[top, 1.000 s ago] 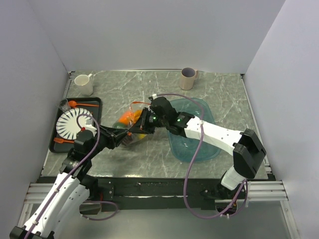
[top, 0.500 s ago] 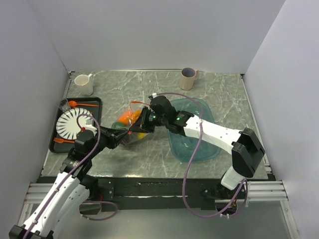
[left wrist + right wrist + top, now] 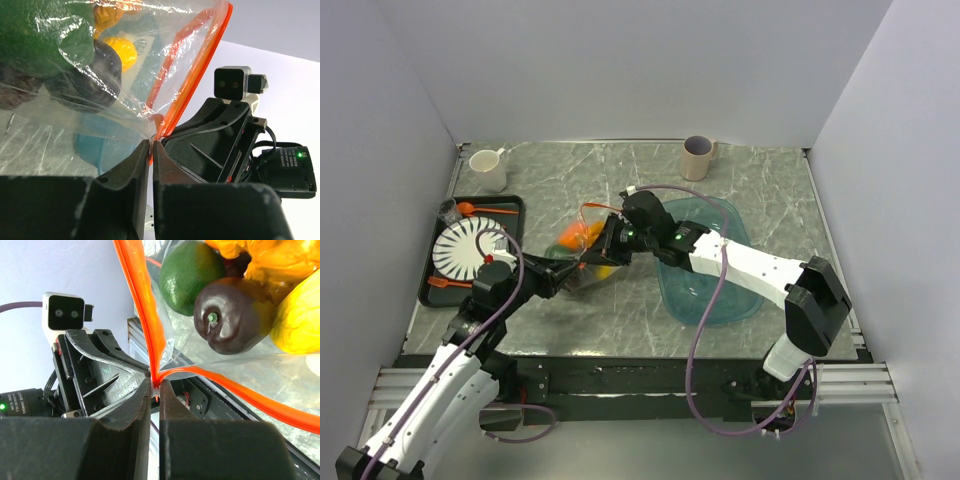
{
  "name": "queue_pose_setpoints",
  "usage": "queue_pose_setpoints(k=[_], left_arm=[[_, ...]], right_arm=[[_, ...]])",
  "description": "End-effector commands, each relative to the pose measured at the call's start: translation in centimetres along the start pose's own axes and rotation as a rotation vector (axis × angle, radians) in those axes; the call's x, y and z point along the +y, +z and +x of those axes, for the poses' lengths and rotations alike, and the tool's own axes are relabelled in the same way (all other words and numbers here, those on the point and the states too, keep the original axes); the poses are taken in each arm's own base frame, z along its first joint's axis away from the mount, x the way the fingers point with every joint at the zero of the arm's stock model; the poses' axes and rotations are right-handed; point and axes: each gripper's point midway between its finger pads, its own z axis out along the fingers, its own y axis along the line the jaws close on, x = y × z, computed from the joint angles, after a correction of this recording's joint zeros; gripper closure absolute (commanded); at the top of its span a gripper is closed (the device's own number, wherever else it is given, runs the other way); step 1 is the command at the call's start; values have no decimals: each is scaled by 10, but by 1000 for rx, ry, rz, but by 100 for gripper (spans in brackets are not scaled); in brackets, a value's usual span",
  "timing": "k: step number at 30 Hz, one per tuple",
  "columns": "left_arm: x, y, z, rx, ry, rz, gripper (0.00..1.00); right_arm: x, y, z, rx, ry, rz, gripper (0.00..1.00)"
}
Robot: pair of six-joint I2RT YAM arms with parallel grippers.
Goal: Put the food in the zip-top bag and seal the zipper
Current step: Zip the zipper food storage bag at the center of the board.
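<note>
The zip-top bag (image 3: pixel 582 243) lies mid-table with the food inside. The left wrist view shows, through its plastic (image 3: pixel 60 115), a green fruit (image 3: pixel 40 30), a dark purple one (image 3: pixel 87 75) and a yellow one (image 3: pixel 122 50). The right wrist view shows a green fruit (image 3: pixel 192 272), a dark purple one (image 3: pixel 232 315) and yellow and orange ones (image 3: pixel 300 320). The orange-red zipper (image 3: pixel 145 305) gapes open as a loop (image 3: pixel 595 207). My left gripper (image 3: pixel 572 272) (image 3: pixel 151 144) is shut on the bag's corner at the strip's end. My right gripper (image 3: pixel 604 250) (image 3: pixel 156 386) faces it, shut on the zipper where both strips meet, a small white piece between its fingertips.
A translucent teal tray (image 3: pixel 720 295) lies under my right arm. A black tray (image 3: pixel 432 290) at the left holds a white plate (image 3: pixel 465 250) and an orange spoon (image 3: pixel 485 210). A white mug (image 3: pixel 488 170) and a beige mug (image 3: pixel 697 157) stand at the back.
Both grippers keep their hold at the same end of the bag. The left arm has shifted slightly; the bag has barely moved.
</note>
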Motion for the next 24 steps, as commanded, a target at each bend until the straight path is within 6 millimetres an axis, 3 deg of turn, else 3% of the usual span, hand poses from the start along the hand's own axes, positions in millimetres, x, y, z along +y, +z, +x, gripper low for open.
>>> queue_pose_setpoints(k=[1, 3, 7, 24], left_arm=[[-23, 1, 17, 78, 20, 85, 88], [-25, 1, 19, 84, 21, 86, 89], [-26, 2, 23, 92, 26, 85, 99], [-5, -6, 27, 99, 28, 50, 99]], right_arm=[[40, -5, -9, -25, -26, -115, 100], [39, -5, -9, -25, -27, -111, 100], [38, -4, -9, -25, -23, -109, 100], [41, -13, -25, -81, -4, -124, 100]])
